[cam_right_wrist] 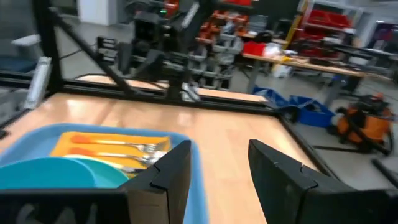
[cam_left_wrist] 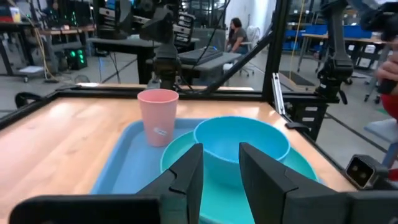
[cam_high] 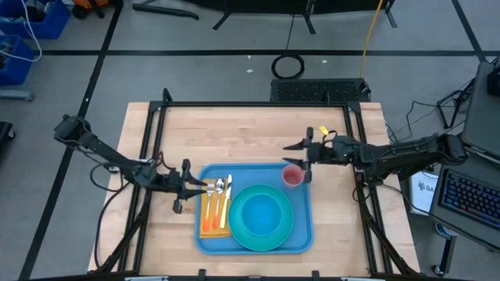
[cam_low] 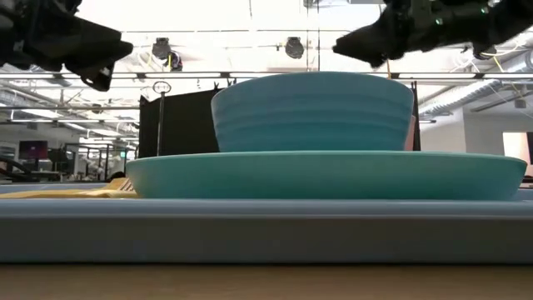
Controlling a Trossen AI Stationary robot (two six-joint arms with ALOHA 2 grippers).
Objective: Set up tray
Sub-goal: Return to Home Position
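Observation:
The blue tray lies in the middle of the table. On it a turquoise bowl stands on a round turquoise plate. A pink cup stands upright in the tray's far right corner. An orange napkin at its left end carries a fork, knife and spoon. My left gripper hovers open at the tray's left edge, above the napkin's far end. My right gripper hovers open just beyond the cup. Neither touches anything.
Bare wooden tabletop lies beyond the tray and on both sides of it. A black frame borders the table. Off the table's right side stand a keyboard and cables. In the low view only the right arm hangs above the bowl.

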